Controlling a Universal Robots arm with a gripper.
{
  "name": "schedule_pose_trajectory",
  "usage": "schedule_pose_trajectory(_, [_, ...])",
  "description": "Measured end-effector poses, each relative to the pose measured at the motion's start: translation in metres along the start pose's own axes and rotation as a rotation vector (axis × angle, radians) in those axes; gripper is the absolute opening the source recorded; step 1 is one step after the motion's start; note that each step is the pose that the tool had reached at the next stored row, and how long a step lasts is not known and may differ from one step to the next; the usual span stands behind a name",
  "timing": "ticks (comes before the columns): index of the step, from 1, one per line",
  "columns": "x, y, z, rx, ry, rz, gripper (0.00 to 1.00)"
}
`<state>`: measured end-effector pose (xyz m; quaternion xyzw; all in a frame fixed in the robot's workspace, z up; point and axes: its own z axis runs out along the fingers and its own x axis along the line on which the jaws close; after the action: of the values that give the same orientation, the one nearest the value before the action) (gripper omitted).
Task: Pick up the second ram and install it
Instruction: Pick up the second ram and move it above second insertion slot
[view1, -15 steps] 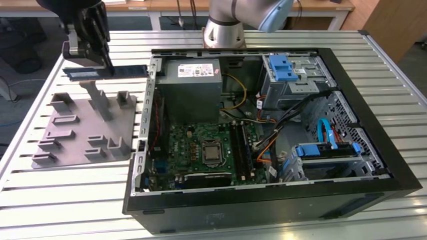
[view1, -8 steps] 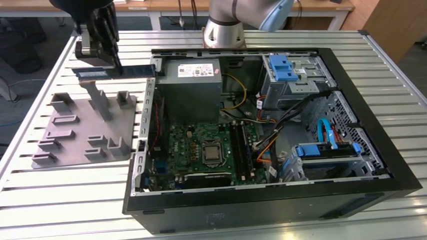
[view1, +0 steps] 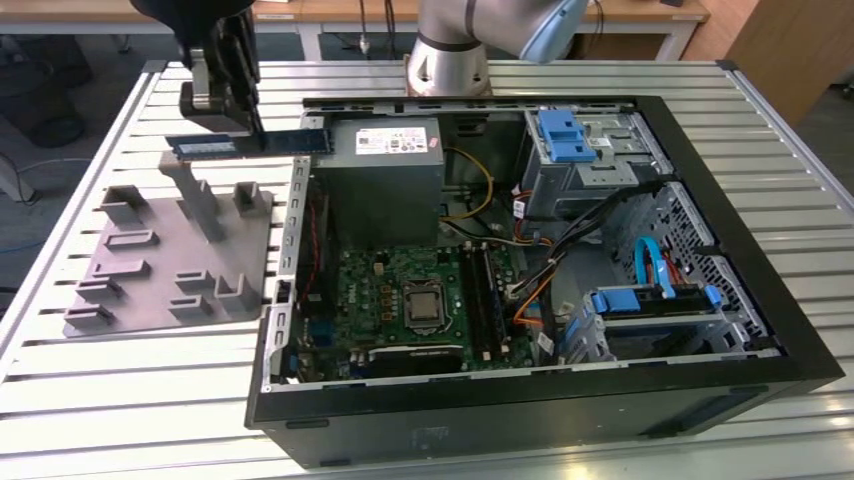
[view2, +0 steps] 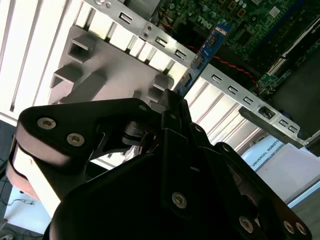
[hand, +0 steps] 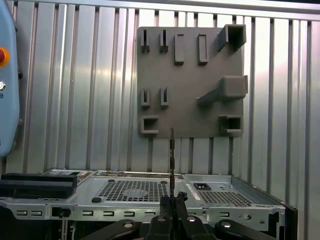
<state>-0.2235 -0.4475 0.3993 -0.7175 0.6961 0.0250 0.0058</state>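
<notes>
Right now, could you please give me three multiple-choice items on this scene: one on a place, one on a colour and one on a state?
1. Where does the tray lie relative to the case?
A. Inside it
B. On the exterior view's left of it
C. On the exterior view's right of it

2. What colour is the ram?
A. Blue
B. Red
C. Yellow

3. How is the gripper?
A. Open and empty
B. Shut on nothing
C. Shut on the ram

Answers:
1 B: the tray lies outside the case on that side.
2 A: the strip shows blue in the exterior view.
3 C: the ram is held up off the tray and sticks out of the closed grip in both wrist views.
</notes>
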Motion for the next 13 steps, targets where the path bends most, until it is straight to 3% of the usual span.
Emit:
schedule_pose_trajectory(11, [0.0006, -0.0206, -0.0006, 0.0000, 0.0000, 0.000, 0.14])
schedule_pose_trajectory(13, [0.0009, -0.0290, -0.0009, -0.0001, 0.0001, 0.000, 0.14])
